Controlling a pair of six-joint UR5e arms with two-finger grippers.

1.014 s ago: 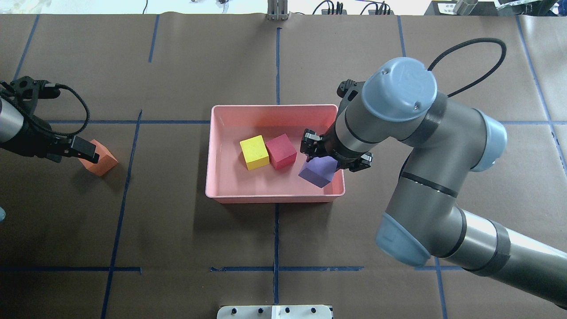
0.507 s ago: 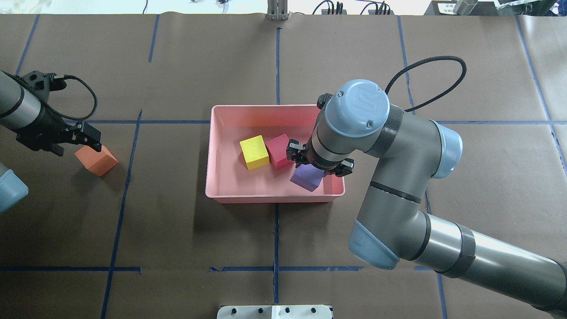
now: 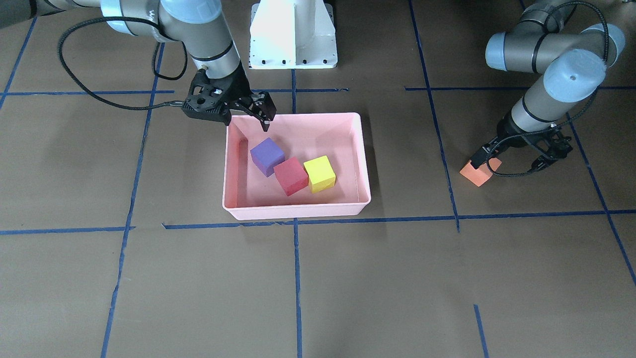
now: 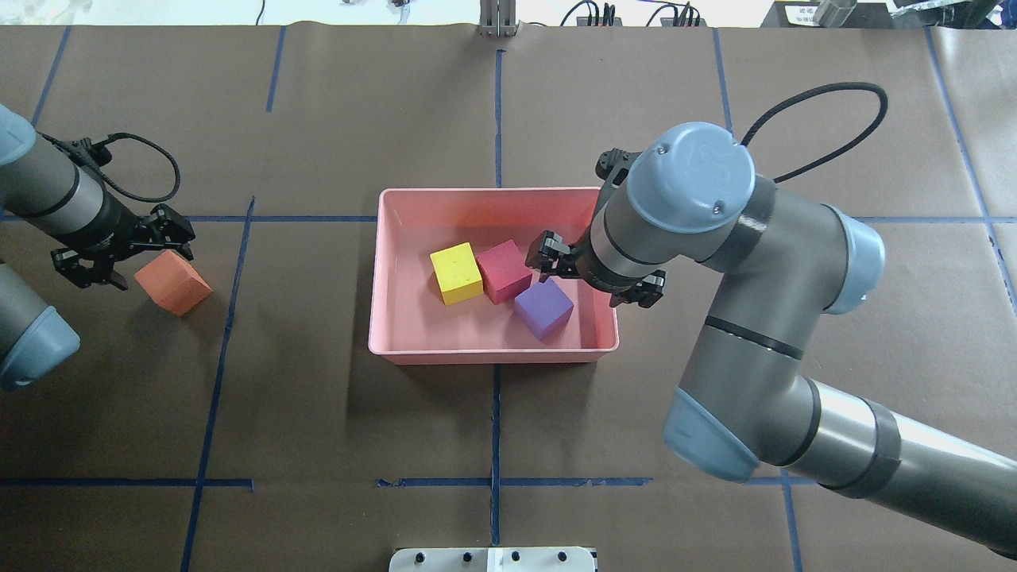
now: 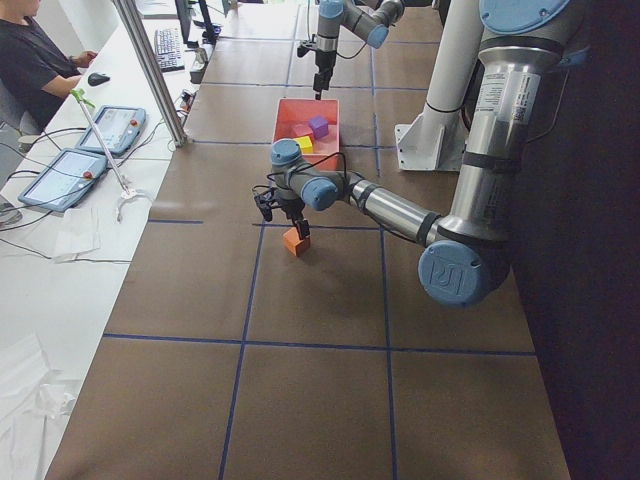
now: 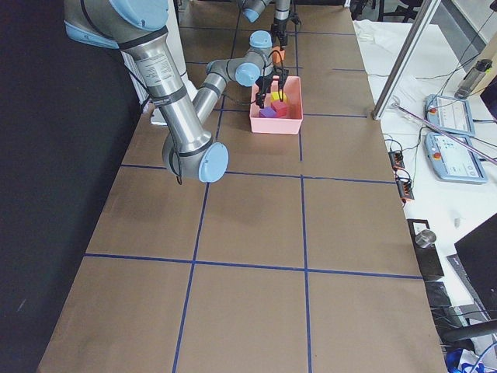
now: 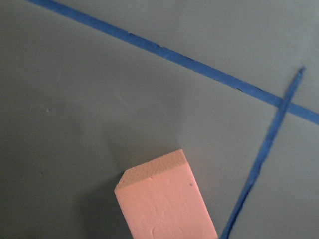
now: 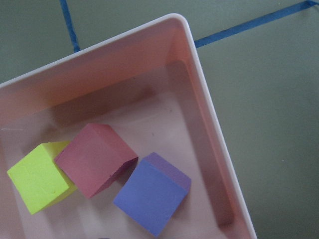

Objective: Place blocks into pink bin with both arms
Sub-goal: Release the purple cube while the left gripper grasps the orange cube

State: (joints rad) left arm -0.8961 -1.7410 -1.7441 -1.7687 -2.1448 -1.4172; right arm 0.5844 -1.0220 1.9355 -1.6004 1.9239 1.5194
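Table: purple block, red block, yellow block in pink bin; orange block not yet in. Right pincer spread, empty, over bin; left pincer spread, empty, beside orange block.

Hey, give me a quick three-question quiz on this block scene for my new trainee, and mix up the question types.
1. True or false: the purple block lies inside the pink bin.
2. Which block sits on the table outside the bin? A red, B orange, C yellow.
3. How many blocks are in the bin?
Key: 1 true. 2 B, the orange block, by the open left end effector. 3 three.
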